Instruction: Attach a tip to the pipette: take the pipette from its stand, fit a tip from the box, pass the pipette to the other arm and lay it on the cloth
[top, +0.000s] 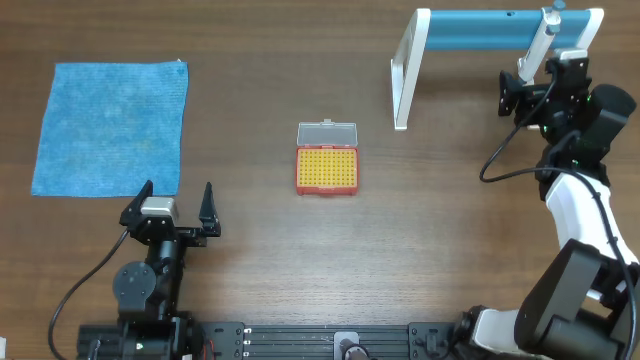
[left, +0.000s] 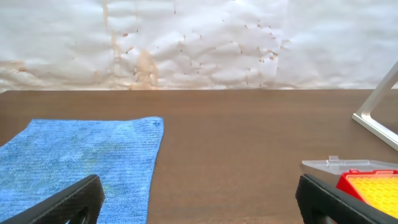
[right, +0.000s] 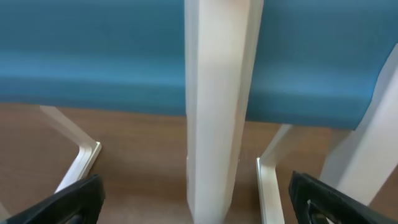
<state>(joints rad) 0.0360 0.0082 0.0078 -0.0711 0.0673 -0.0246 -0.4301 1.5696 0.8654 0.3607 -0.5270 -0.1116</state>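
The white pipette (top: 541, 40) hangs on the blue-and-white stand (top: 470, 35) at the back right. My right gripper (top: 527, 92) stands open right in front of it. In the right wrist view the pipette's white body (right: 214, 106) runs upright between the two spread fingertips, with the stand's blue bar (right: 93, 56) behind it; nothing is grasped. The tip box (top: 326, 162), red with yellow tips and a clear lid folded back, sits mid-table, and its corner (left: 370, 186) shows in the left wrist view. My left gripper (top: 172, 205) is open, low near the blue cloth (top: 112, 128).
The stand's white legs (right: 78, 165) rest on the wooden table on either side of the pipette. A black cable (top: 505, 160) loops beside the right arm. Bare wood lies between the cloth, the tip box and the stand.
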